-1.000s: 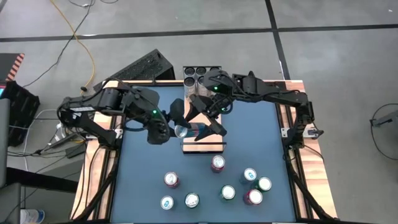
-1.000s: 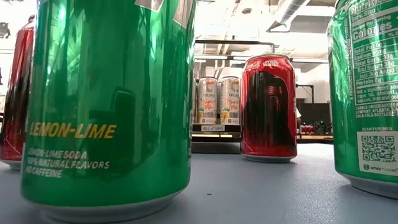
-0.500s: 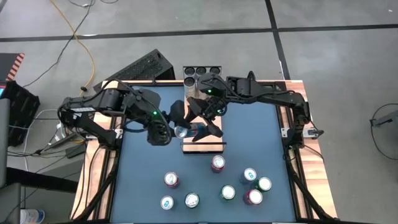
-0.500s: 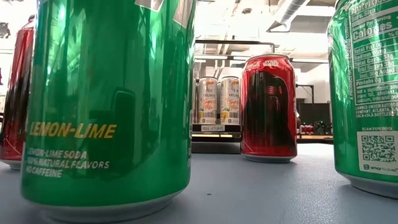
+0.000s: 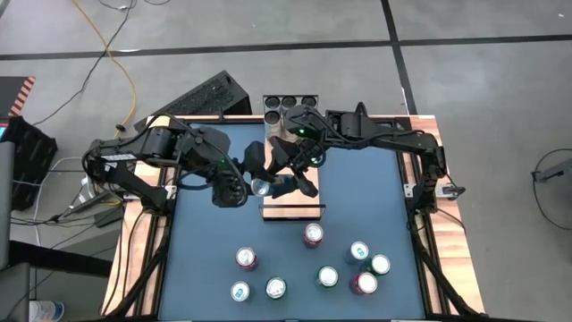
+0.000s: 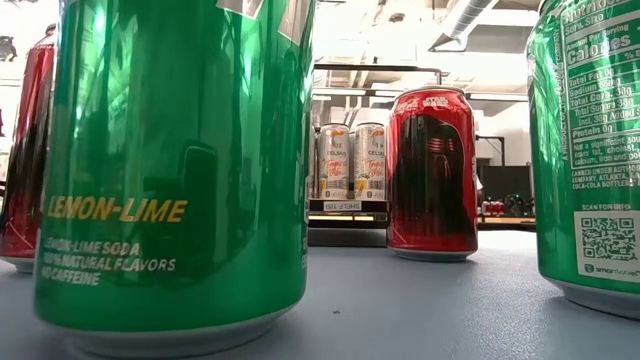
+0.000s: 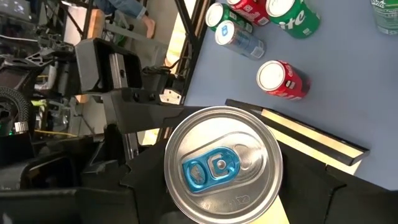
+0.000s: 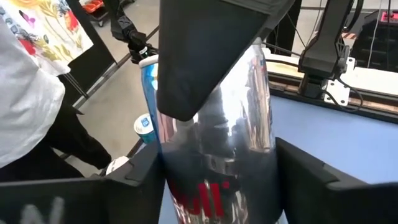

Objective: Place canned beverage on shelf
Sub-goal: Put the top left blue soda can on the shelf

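- Can (image 5: 273,187), silver and blue with a blue pull tab, lies on its side in the air over the shelf (image 5: 290,209), a little toward 12 o'clock of table centre, its top end pointing to 9 o'clock.
- Right gripper (image 5: 295,175) is clamped across the can's body from the 3 o'clock side; in the right wrist view its dark fingers (image 8: 205,50) press on the shiny wall of the can (image 8: 214,143).
- Left gripper (image 5: 252,170) sits at the can's top end, from 9 o'clock; the left wrist view looks straight at the lid (image 7: 222,165) with dark finger parts framing it, but whether those fingers grip the can cannot be told.
- Shelf shows in the high view as a pale plank with a black rail at its 6 o'clock end, mostly covered by the grippers; its edge (image 7: 311,134) also shows in the left wrist view.
- More cans (image 5: 290,106) stand at the table's 12 o'clock edge.
- Loose cans stand toward 6 o'clock on the blue table (image 5: 366,197): a red one (image 5: 313,235) nearest the shelf, the others farther out.
- Low view is filled by a green lemon-lime can (image 6: 175,160), with a red can (image 6: 432,172) behind it.
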Motion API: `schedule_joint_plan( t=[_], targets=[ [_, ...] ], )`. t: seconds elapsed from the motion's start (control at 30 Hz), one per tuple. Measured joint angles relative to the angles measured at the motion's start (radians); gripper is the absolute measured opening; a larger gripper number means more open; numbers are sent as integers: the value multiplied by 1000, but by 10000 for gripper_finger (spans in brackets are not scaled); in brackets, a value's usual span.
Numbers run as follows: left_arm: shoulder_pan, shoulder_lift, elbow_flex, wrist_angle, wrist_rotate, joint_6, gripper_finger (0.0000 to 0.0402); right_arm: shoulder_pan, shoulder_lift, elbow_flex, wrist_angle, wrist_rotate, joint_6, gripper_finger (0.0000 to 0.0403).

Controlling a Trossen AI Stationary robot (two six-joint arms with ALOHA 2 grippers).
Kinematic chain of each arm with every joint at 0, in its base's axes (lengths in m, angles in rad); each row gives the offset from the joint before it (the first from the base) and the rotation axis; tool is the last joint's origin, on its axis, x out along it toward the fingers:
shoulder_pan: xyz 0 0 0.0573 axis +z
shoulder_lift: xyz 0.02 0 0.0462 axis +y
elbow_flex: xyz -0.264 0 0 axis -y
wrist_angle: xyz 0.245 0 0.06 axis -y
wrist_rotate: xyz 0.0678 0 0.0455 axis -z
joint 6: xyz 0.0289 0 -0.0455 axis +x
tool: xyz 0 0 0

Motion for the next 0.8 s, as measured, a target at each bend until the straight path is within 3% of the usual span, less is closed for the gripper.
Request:
schedule_joint_plan(
  t=[0.23, 0.43, 0.8],
  targets=[
    [-18, 0, 0, 27, -85, -69, 258, -1, 1, 0, -5, -1, 9, 206],
    [-77, -16, 0, 42, -307, -166, 298, -20, 0, 1, 14, 11, -7, 209],
    [-188, -152, 4, 70, -656, -447, 304, -157, 8, -3, 138, 42, -13, 208]
  ],
)
